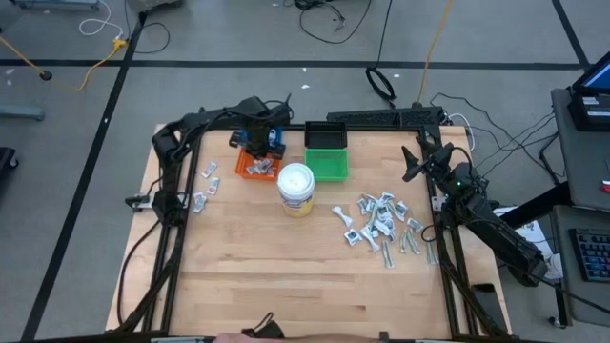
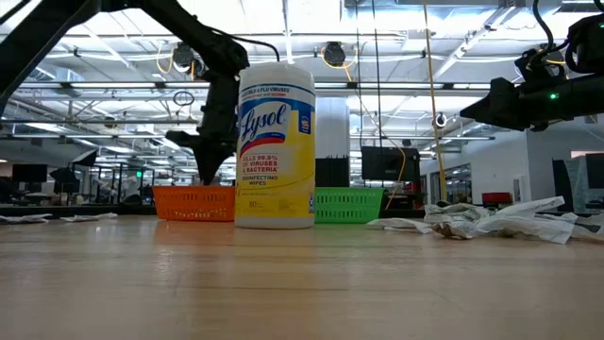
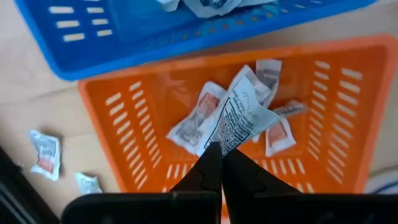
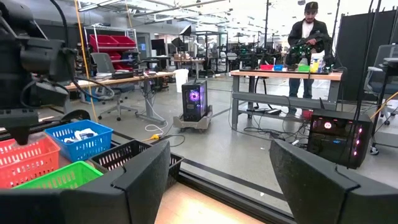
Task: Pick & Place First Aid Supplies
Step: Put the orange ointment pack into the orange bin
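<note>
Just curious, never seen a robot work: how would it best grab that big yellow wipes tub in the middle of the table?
Probably around the yellow-labelled plastic wipes tub's round body, from the side: it stands upright, and its white lid looks wide.

The white-lidded wipes canister standing on the tabletop is showing the brand "Lysol" in blue script on its yellow label, with "DISINFECTING WIPES" underneath and "99.9% OF VIRUSES & BACTERIA" in smaller print between. The packet over the orange bin is carrying black print too fine to read.
</note>
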`<state>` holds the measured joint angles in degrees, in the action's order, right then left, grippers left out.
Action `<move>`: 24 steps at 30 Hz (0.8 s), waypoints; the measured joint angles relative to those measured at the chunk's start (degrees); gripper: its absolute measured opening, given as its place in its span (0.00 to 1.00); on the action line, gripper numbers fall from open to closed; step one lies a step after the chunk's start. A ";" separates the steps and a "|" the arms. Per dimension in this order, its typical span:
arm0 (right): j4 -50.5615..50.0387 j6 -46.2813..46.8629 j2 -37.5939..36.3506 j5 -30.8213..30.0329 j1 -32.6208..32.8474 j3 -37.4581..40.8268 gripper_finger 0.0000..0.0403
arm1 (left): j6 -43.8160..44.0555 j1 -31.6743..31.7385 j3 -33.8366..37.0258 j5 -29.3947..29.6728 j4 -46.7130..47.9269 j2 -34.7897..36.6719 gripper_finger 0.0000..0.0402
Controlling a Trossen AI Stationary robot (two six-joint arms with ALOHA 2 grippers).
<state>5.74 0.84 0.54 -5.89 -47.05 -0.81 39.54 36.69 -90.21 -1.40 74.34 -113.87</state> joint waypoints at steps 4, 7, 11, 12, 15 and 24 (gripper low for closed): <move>0.00 -0.01 0.00 0.00 0.02 -0.01 0.67 | 0.15 -0.14 0.00 0.03 -1.44 -0.34 0.02; 0.00 -0.01 0.00 0.00 0.00 0.00 0.67 | -0.21 -0.14 0.00 0.01 -1.44 -0.30 0.05; 0.00 0.00 0.02 0.00 0.00 -0.01 0.68 | -0.37 -0.14 0.00 -0.01 -1.43 -0.30 0.09; 0.00 -0.01 0.01 0.00 0.01 0.00 0.68 | -0.62 -0.14 0.00 -0.01 -1.48 -0.30 0.10; 0.00 -0.01 0.00 0.00 0.01 0.00 0.68 | -0.95 -0.14 0.00 -0.03 -1.48 -0.30 0.13; 0.00 -0.02 0.00 0.00 0.00 -0.01 0.68 | -1.12 0.13 1.80 -0.03 -1.22 2.70 0.14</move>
<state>5.74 0.82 0.54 -5.89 -47.04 -0.82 38.42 36.82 -88.41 -1.42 73.11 -111.17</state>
